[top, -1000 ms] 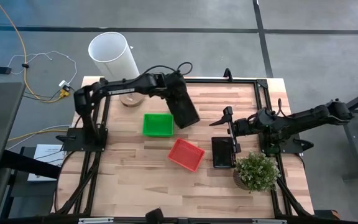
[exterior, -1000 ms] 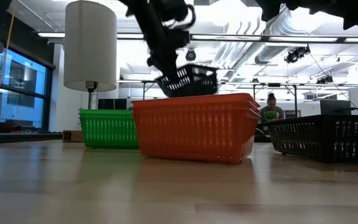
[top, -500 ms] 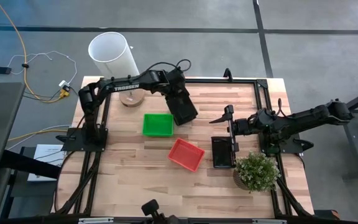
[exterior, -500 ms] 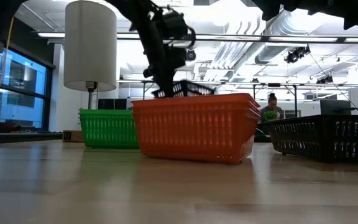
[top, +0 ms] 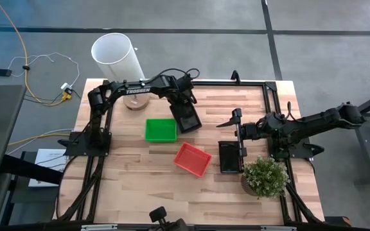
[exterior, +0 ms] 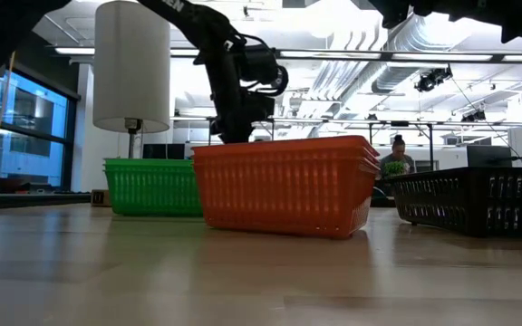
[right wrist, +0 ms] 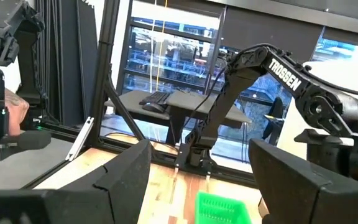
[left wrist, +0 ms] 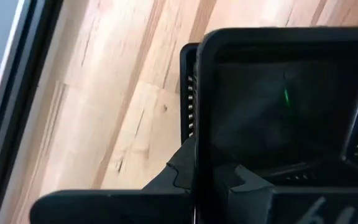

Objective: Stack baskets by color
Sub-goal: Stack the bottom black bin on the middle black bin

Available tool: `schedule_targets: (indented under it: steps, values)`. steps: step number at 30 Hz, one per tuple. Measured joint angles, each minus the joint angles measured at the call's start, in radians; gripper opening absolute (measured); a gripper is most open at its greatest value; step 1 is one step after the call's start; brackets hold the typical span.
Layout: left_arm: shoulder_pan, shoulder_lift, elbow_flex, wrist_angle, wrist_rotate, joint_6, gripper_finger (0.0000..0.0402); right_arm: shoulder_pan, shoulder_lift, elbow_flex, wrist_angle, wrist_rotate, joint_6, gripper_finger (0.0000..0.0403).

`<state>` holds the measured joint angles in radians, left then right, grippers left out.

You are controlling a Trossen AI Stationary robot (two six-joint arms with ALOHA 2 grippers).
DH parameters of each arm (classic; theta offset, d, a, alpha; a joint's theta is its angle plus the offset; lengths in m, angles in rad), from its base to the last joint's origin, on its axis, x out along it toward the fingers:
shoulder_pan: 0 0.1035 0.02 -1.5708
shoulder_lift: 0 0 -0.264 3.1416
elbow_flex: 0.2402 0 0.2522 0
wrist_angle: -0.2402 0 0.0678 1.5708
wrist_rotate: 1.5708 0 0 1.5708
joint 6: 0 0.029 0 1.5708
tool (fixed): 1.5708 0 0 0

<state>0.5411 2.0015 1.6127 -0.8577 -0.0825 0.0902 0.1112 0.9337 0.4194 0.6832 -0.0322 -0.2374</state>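
From above, my left gripper (top: 184, 110) is clamped on a black basket (top: 188, 116), just beside the green basket (top: 160, 129); my right gripper (top: 237, 133) waits spread wide over the black stack (top: 230, 156). At table height, the red stack (exterior: 284, 184) hides my load. At my left wrist, the black rim (left wrist: 278, 37) fills the view: I should set it down here and let it go.
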Motion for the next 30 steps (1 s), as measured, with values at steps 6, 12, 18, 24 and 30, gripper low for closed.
schedule_targets:
  steps: [6,12,18,24,30]
  values:
    - [0.000,-0.001,0.000,0.001,0.025,0.016,0.0008,0.000,0.000,0.000,0.003,0.006,-0.015,0.0259]
    - [0.000,-0.001,0.013,-0.029,0.057,0.026,0.0069,0.000,0.000,0.000,0.004,0.042,-0.031,0.0259]
    - [0.000,-0.001,0.114,-0.112,0.053,0.026,0.0147,0.000,0.000,0.000,-0.001,0.044,-0.034,0.0259]
    - [0.000,-0.004,0.272,-0.169,0.063,0.018,0.0192,0.000,0.000,0.000,-0.034,0.044,-0.009,0.0259]
    - [-0.003,-0.041,0.229,-0.096,0.161,0.044,0.0199,0.000,0.000,0.000,-0.089,0.067,0.043,0.0259]
